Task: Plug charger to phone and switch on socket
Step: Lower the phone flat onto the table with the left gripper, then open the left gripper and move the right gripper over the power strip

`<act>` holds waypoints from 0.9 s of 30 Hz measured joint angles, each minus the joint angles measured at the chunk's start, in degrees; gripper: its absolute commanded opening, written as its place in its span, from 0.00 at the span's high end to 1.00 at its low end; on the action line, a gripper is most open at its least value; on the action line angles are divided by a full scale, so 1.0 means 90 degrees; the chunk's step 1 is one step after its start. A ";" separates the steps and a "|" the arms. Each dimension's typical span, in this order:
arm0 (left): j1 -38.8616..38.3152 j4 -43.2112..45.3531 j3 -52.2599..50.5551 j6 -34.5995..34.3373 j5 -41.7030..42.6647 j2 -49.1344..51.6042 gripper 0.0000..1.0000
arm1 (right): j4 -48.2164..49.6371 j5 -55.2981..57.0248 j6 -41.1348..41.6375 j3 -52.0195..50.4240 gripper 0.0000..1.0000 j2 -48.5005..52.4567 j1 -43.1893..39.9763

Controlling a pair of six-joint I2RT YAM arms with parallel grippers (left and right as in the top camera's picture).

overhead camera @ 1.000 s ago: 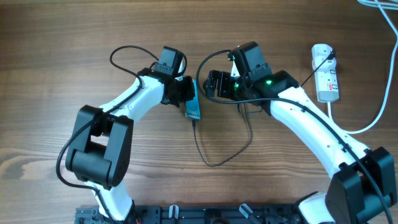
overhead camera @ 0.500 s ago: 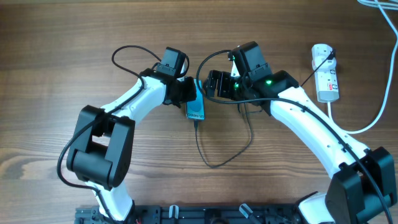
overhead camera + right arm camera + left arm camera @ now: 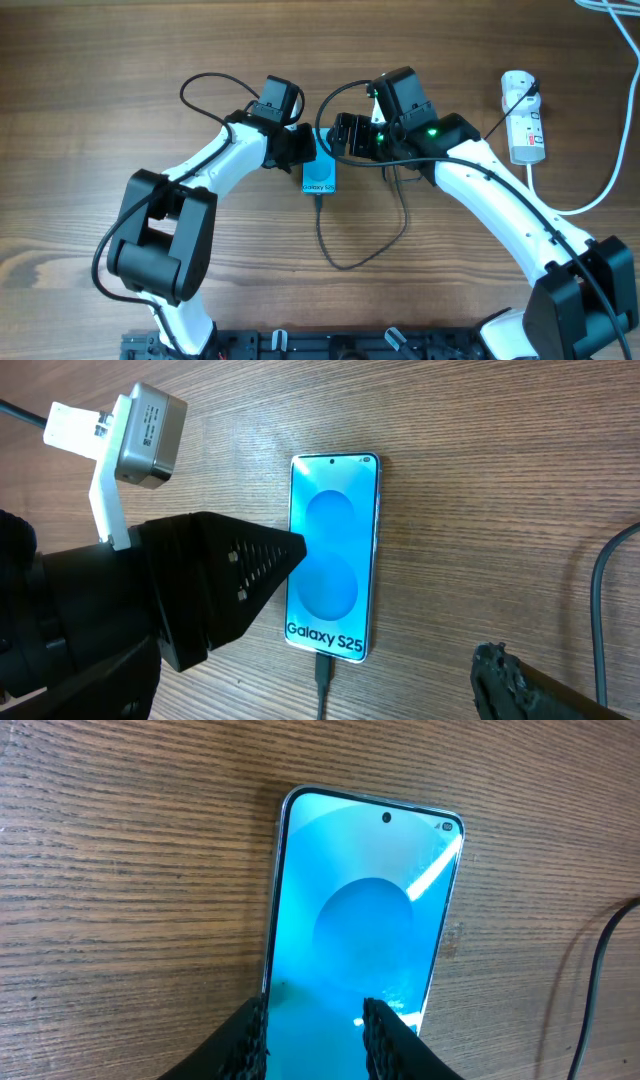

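Charger tip [image 3: 322, 670] looks seated in phone [image 3: 333, 555], flat on surface [image 3: 480, 480]. Left jaws part-open over screen, right jaws wide, both empty. Suggest lifting left straight up so the plug stays put, then pressing socket [image 3: 527, 130] switch squarely.

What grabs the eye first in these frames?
The bright teal phone stands out first. It lies flat and face up at mid-table between the left hand and the right hand, with the black charger plug at its bottom edge. Next comes the white socket at the far right, its thick white cord curving toward the frame's right edge.
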 measured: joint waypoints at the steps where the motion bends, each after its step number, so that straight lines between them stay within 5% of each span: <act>1: 0.0015 -0.0002 0.0000 0.0000 0.0000 0.0000 0.64 | 0.0000 0.0000 0.0000 0.0000 0.00 0.0000 0.0000; 3: 0.0100 -0.0049 0.0002 0.0000 0.0002 0.0000 0.53 | 0.0000 0.0000 -0.0002 0.0000 0.00 0.0000 0.0000; 7: 0.0763 -0.0240 0.0002 -0.0024 -0.0007 0.0000 0.03 | 0.0000 0.0000 0.0000 0.0000 0.00 0.0000 0.0000; 17: 0.1151 -0.0223 0.0002 -0.0041 -0.0002 0.0000 0.00 | 0.0389 -0.0002 0.0027 0.0000 0.00 0.0000 0.0000; 23: 0.1151 -0.0107 0.0002 -0.0041 0.0000 0.0000 0.00 | 0.0614 0.0097 0.1702 0.0000 0.00 0.0000 0.0000; 26: 0.1151 -0.0075 0.0002 -0.0041 -0.0002 0.0000 0.00 | 0.0561 0.0083 0.1936 0.0000 0.40 0.0000 0.0000; 27: 0.1151 -0.0068 0.0002 -0.0041 -0.0002 0.0000 0.00 | 0.0551 0.0019 0.1783 0.0000 0.63 0.0000 0.0000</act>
